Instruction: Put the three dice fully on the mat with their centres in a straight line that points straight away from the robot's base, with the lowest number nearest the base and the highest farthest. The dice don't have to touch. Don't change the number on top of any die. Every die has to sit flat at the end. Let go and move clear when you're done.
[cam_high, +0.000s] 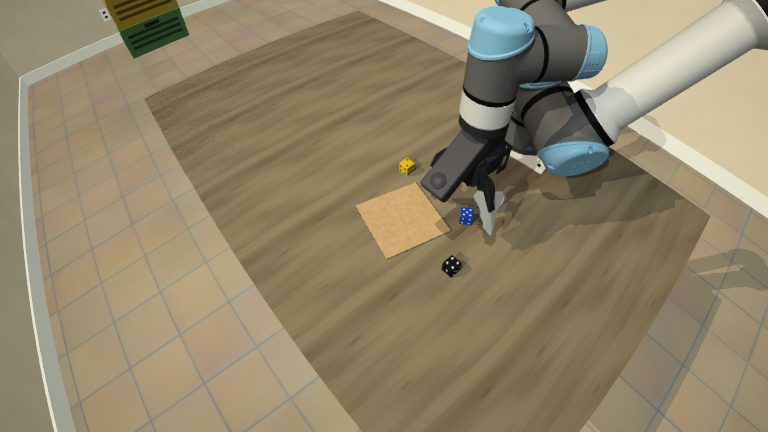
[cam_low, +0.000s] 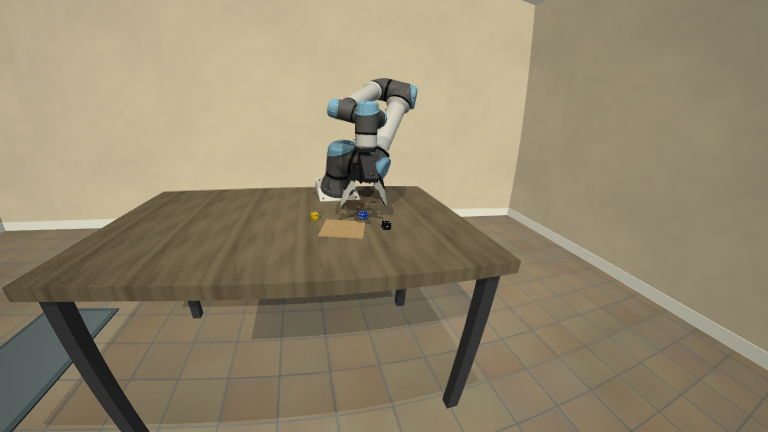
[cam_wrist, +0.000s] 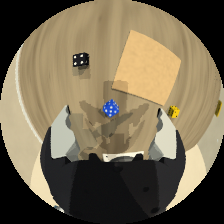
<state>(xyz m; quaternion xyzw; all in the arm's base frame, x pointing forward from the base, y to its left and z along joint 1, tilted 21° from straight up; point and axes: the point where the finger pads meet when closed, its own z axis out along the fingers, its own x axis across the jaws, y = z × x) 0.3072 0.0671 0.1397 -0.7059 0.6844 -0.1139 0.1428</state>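
Observation:
A tan square mat (cam_high: 402, 220) (cam_low: 342, 229) (cam_wrist: 147, 67) lies on the table, with no die on it. The blue die (cam_high: 466, 216) (cam_low: 363, 215) (cam_wrist: 111, 108) sits off the mat, by its edge on the base side. The black die (cam_high: 451, 265) (cam_low: 386, 225) (cam_wrist: 80, 60) sits farther out, beside the mat. The yellow die (cam_high: 407, 166) (cam_low: 314, 216) (cam_wrist: 174, 112) sits off the mat on the opposite side from the black one. All three look flat; their top numbers are too small to read surely. My gripper (cam_low: 364, 205) (cam_wrist: 114, 106) is open and empty, above the blue die.
The robot's white base plate (cam_low: 322, 191) (cam_wrist: 123, 157) stands at the table's back edge, behind the gripper. The wooden table (cam_high: 268, 177) (cam_low: 214, 241) extends around the mat. A green crate (cam_high: 157, 33) with a yellow one on top stands beyond the table on the floor.

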